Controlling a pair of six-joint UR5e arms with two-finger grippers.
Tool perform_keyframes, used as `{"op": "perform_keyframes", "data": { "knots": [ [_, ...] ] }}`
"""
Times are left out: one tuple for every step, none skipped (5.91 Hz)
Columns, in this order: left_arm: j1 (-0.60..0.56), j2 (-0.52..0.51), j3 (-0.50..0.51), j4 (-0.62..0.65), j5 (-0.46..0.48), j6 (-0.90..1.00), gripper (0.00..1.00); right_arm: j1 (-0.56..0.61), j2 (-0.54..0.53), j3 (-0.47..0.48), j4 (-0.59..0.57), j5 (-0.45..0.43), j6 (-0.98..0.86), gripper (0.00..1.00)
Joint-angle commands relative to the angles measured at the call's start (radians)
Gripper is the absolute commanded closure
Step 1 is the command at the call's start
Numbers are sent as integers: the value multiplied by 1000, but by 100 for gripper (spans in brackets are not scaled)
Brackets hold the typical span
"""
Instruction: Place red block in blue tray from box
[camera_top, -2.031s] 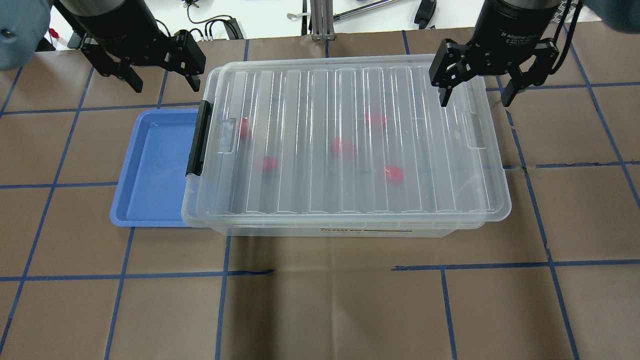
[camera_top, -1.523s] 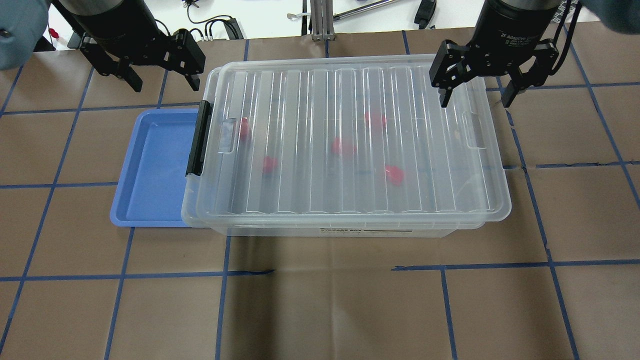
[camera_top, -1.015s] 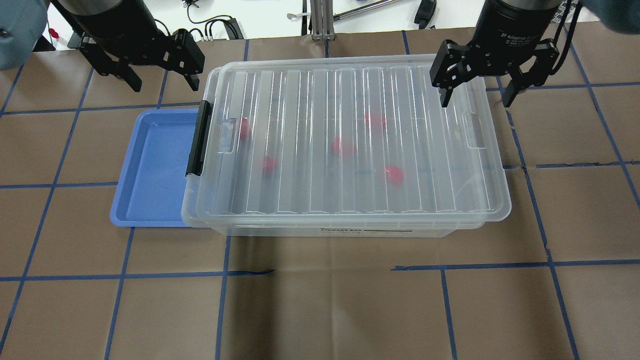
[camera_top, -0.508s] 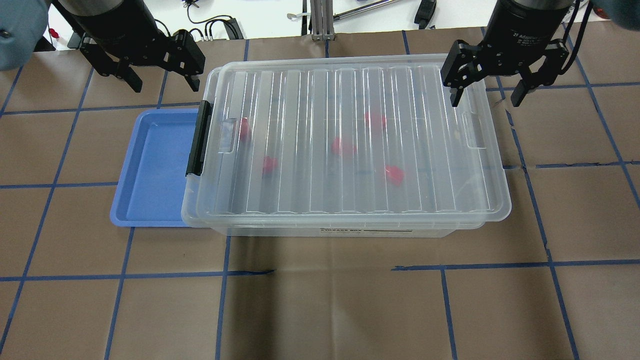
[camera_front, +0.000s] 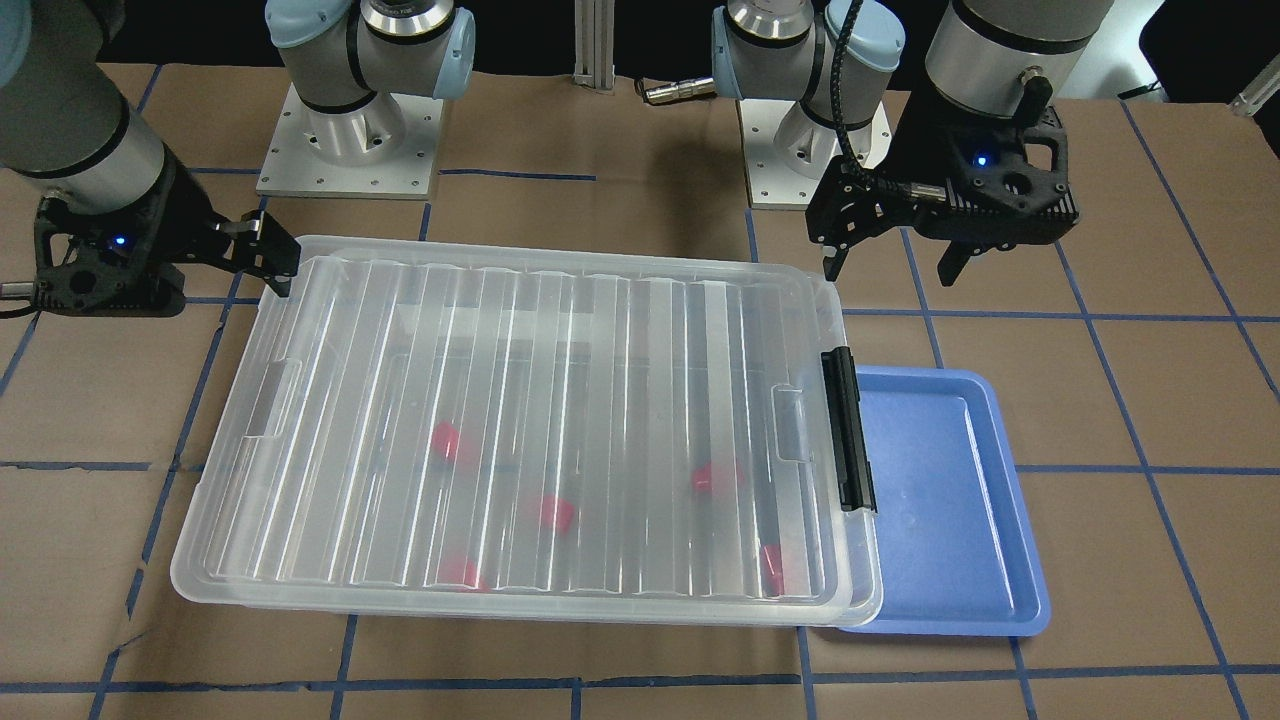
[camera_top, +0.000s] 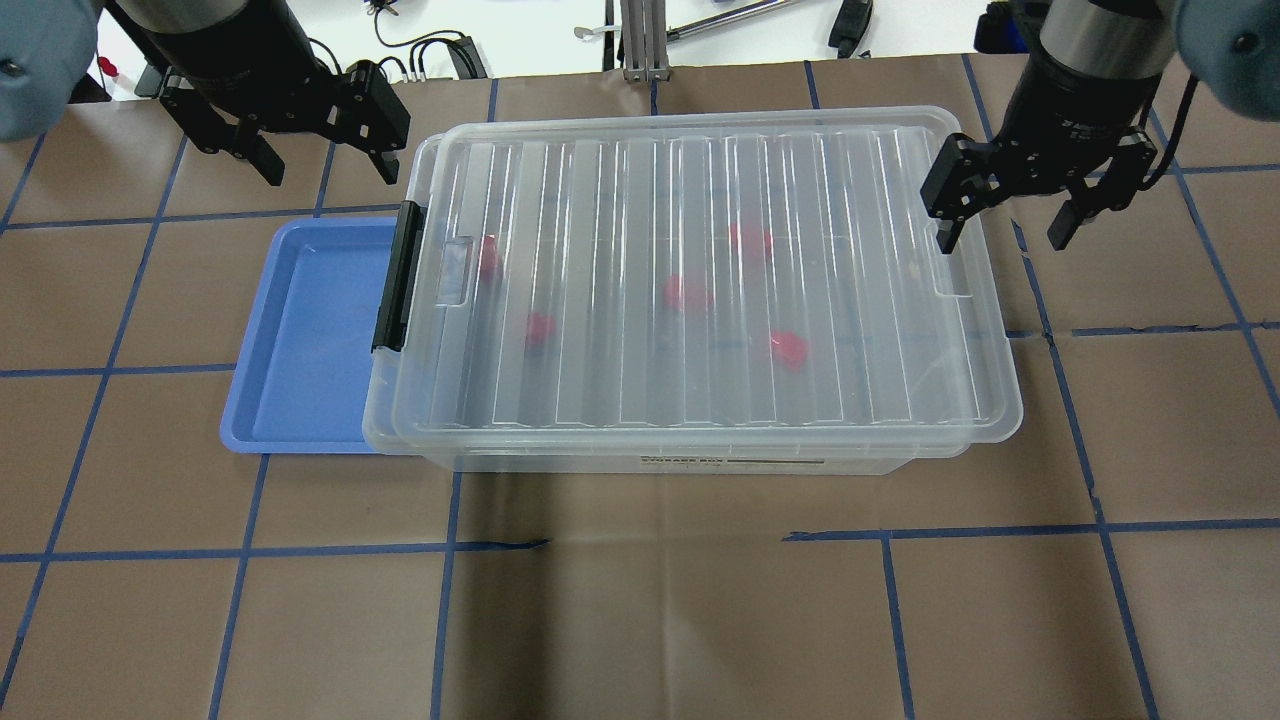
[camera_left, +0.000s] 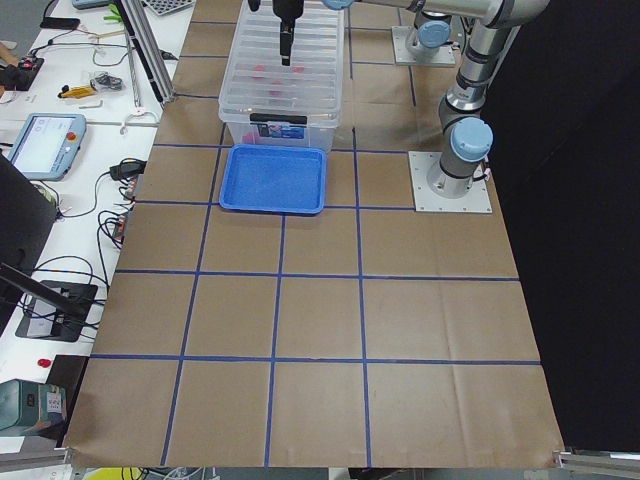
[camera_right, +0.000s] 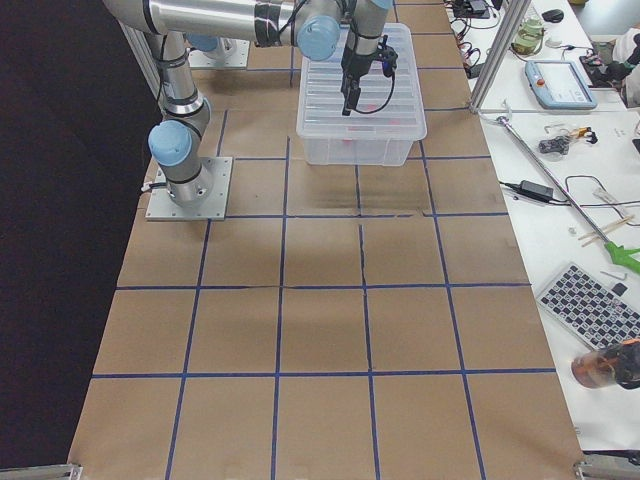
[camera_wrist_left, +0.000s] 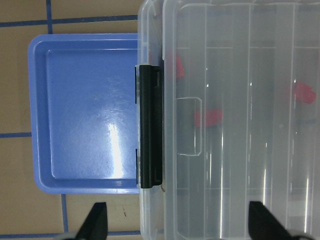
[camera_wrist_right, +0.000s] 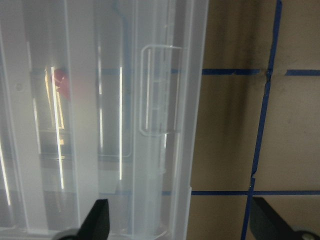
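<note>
Red blocks (camera_top: 789, 350) lie inside the lidded box (camera_top: 560, 458) — blue tray (camera_top: 300, 340) beside its latch (camera_top: 397, 277).

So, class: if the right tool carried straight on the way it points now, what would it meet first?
Probably the lid of the box. The right tool straddles the lid's end: one finger hangs over the lid, the other over bare table. Height is unclear.

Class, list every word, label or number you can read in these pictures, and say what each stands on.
Label strip on the front wall of the box: too small to read.
Tablet screen beside the table: too small to read.
Nothing is readable.
</note>
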Motion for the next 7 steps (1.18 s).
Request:
{"op": "perform_keyframes", "data": {
  "knots": [
    [-1,0,0,0,-1,0,2,-38,2,120,-205,-31,-45,0],
    [-1,0,0,0,0,0,2,-40,3,172,-282,-34,-61,0],
    [-1,-2,3,0,-1,2,2,-41,5,202,-320,-31,-59,0],
    [-1,-2,1,0,0,2,2,-43,13,211,-332,-31,-60,0],
    [-1,-2,3,0,0,2,2,-44,29,213,-335,-32,-62,0],
    [-1,0,3,0,-1,0,2,-49,40,211,-345,-31,-65,0],
    [1,-2,3,0,0,2,2,-60,58,210,-387,-34,-121,0]
  ]
}}
